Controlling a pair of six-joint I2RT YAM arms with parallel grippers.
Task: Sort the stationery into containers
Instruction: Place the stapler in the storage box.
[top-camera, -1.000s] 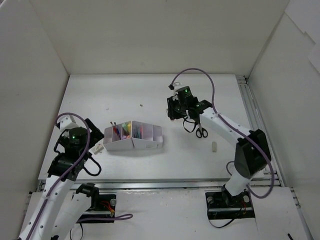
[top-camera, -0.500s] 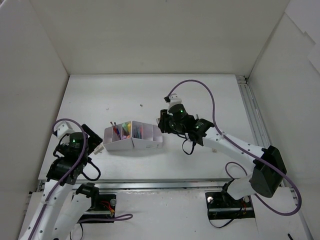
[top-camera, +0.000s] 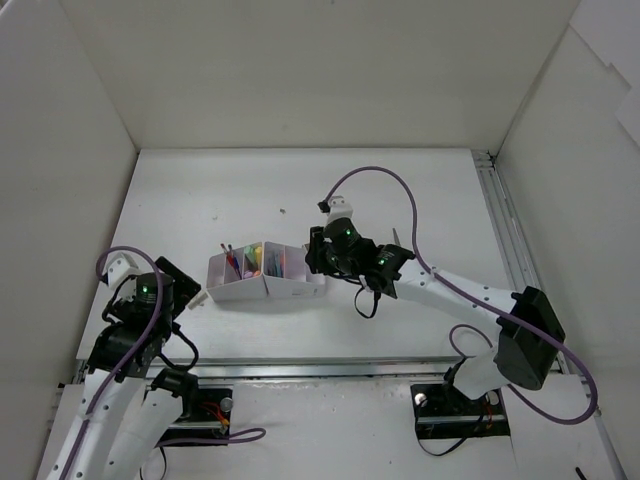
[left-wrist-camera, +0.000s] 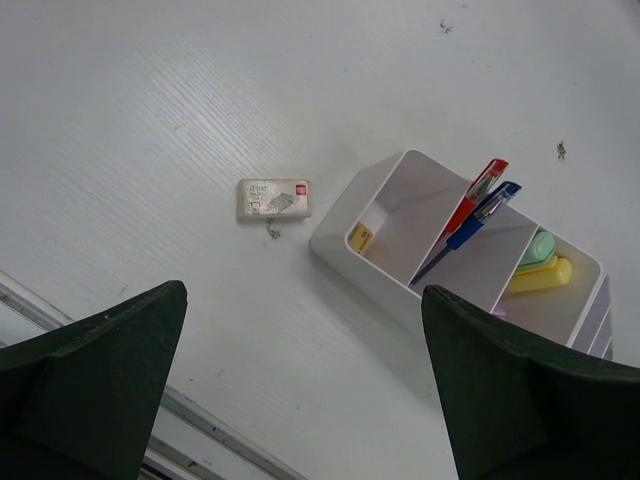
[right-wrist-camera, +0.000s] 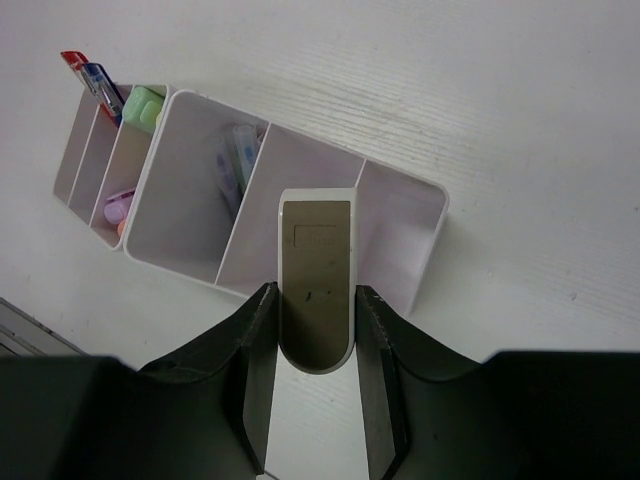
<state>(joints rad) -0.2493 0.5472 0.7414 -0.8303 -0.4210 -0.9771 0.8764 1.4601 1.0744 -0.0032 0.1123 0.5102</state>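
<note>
- While it is pinched between the black fingers (right-wrist-camera: 255, 350) of the right gripper (right-wrist-camera: 315, 292), a flat grey piece (right-wrist-camera: 318, 250) with a white rim and a rounded tip is held at the centre of the right wrist view. It is seen over the near wall of the white organizer (right-wrist-camera: 400, 230).
- Which stationery item the grey piece is cannot be told, nor whether the wall is touched by it.
- Its tip is seen at the divider between the two compartments at the right end of the row.
- Some pale items (right-wrist-camera: 235, 160), too blurred to be named, are seen in the wide compartment just left of the tip.
- At the upper left of that view a red pen (right-wrist-camera: 72, 58) and a blue pen (right-wrist-camera: 100, 85) are leaned in the second compartment from the left. A green marker (right-wrist-camera: 147, 102) and a pink marker (right-wrist-camera: 118, 207) are lodged in the next one.
- In the left wrist view a yellow marker (left-wrist-camera: 545, 275) is shown beside the green one.
- A pale eraser (left-wrist-camera: 274, 198) with a red mark is laid flat on the table (top-camera: 300, 190), just left of the organizer and apart from it.
- The left gripper (left-wrist-camera: 300, 300) is spread wide, its fingers being seen in the lower corners of its view, with only table between them.
- From above, the organizer is placed left of centre, with the right gripper at its right end and the left gripper at lower left.
- The table is enclosed by white walls (top-camera: 300, 80).
</note>
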